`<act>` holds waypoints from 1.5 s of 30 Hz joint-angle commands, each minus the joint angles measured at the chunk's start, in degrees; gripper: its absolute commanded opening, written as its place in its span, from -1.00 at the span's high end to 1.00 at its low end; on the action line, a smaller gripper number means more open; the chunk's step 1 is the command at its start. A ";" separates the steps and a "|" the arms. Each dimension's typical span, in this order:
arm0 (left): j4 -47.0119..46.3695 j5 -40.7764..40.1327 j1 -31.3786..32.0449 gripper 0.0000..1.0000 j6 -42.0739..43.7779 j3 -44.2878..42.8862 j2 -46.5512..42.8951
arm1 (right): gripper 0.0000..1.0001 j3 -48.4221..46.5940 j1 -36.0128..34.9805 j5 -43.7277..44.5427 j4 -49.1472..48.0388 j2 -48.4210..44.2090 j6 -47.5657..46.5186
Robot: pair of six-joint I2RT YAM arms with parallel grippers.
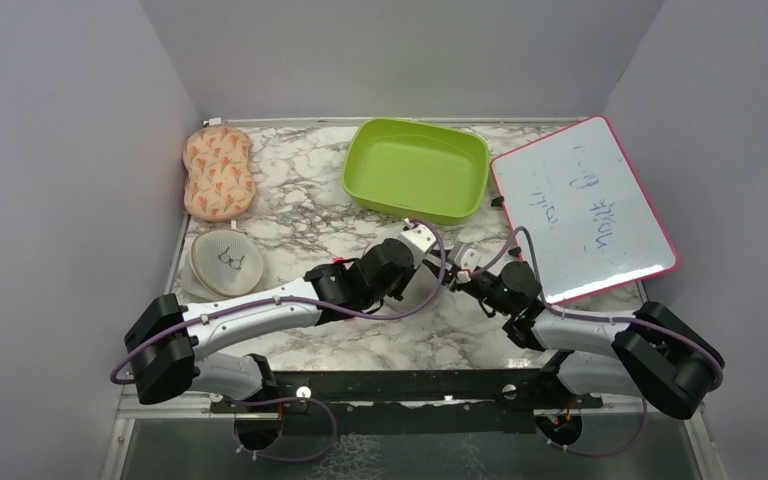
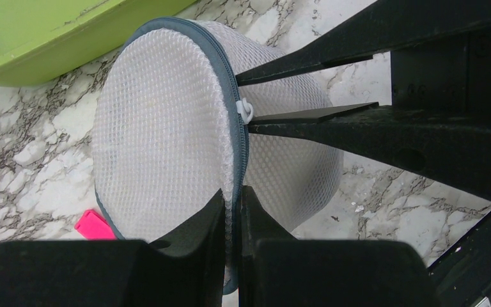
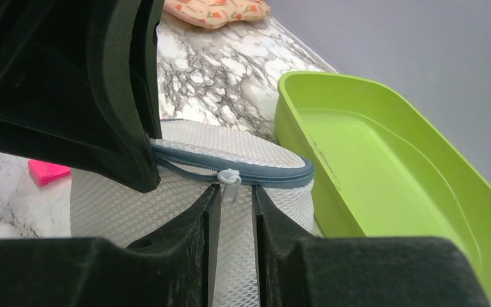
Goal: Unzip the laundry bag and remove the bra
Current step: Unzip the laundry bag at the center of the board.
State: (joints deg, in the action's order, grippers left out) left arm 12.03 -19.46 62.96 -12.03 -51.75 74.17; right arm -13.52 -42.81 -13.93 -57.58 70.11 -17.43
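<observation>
With left jaws clamped on the laundry bag (image 2: 166,128) rim, close the slightly parted right jaws squarely onto the zip pull (image 3: 230,181).

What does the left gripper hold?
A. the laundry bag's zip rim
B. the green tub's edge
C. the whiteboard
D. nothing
A: the left gripper is shut on the laundry bag at its dark zip rim, as its wrist view shows.

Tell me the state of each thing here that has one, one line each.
White-grey mesh domed laundry bag: zipped shut where visible.
Left gripper: shut on its rim.
Right gripper: slightly open.
White zip pull: inside that gap, not clamped.
Lime-green plastic tray: empty.
Pink-edged whiteboard: written on.
</observation>
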 commanded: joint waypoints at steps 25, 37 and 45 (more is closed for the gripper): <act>0.09 1.91 -0.17 1.00 1.02 -1.98 -0.48 | 0.79 -1.22 -0.26 3.71 -4.46 2.15 2.36; 0.55 1.51 -0.12 1.00 2.35 -1.11 -1.79 | 0.97 -2.14 -0.22 1.14 0.63 -0.11 2.80; 0.58 2.09 -0.12 1.00 2.50 -1.25 -1.51 | 0.34 -2.56 -0.26 -0.56 -2.03 2.25 3.39</act>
State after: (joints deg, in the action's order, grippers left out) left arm 12.23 -19.07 62.85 -9.89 -51.75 74.13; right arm -14.33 -43.05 -12.69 -57.34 71.11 -14.48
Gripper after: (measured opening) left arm 0.011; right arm 0.316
